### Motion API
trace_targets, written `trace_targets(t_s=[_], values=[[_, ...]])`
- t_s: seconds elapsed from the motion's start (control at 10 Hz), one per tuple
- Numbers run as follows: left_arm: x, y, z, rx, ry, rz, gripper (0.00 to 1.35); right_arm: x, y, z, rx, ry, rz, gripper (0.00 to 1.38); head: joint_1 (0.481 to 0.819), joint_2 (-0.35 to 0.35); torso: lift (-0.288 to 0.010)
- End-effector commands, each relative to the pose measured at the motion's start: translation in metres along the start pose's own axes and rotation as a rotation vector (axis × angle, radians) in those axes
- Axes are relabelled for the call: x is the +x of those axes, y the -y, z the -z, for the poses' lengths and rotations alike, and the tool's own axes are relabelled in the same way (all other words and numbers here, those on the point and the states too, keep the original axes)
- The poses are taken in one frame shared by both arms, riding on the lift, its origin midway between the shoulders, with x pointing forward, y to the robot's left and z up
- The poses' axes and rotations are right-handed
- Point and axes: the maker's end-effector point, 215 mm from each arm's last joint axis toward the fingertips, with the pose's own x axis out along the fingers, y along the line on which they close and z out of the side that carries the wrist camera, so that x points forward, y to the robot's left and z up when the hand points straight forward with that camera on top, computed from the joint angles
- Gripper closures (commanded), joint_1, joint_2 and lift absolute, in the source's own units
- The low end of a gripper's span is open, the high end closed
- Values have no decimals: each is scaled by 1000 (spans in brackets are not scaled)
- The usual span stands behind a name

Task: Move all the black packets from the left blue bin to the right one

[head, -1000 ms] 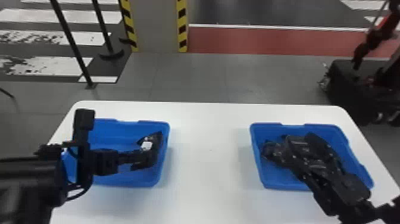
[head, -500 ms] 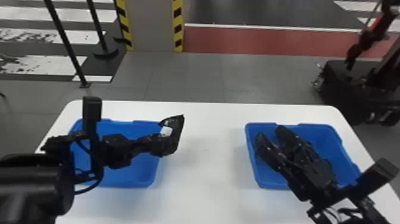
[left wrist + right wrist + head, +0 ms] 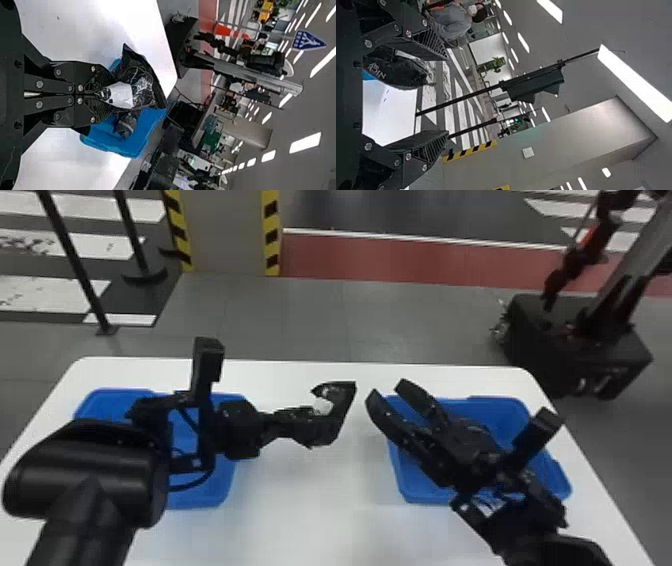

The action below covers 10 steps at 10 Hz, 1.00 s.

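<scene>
Over the middle of the surface (image 3: pixel 300 520), a black packet (image 3: pixel 344 407) jutted from the left tool (image 3: pixel 98 94), which was clamped on one end, probably so the rest lay bare for a handover. Just beside it, the right tool (image 3: pixel 386 389) held its fingers apart, seemingly to receive it and serve the right bin (image 3: pixel 505 405), opposite the left one (image 3: pixel 227 490).

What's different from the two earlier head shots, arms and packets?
Left gripper has carried its black packet rightward, out of the left bin's area to above the table between the bins. Right gripper has swung left from the right bin toward it, fingers apart. Unchanged: left grip on the packet; both bins in place.
</scene>
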Motion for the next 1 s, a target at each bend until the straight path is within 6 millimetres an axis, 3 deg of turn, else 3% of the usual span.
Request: trace_targets(t_s=[0.0,0.2,0.4,0.5,0.8,0.9], values=[[18,15,-9,19,-4,46,1208,13,6,7,19,-15,-10,375,695,-108,-110],[23,18,-8,15,-5,58,1208,23,1,3,25,-17,-34,372,695,-133,-110],[28,19,-8,7,-5,70,1208,29,-7,15,75,-35,-54,384,695,-130,-110],[30,19,-11,11,-3,72,1208,32,-10,25,102,-64,-62,483,695,-124,-110],[36,21,-17,18,2,82,1208,40,-11,27,118,-67,-84,1283,695,-111,-110],[36,21,-17,17,3,82,1208,40,-10,22,108,-46,-83,1279,695,-112,-110]])
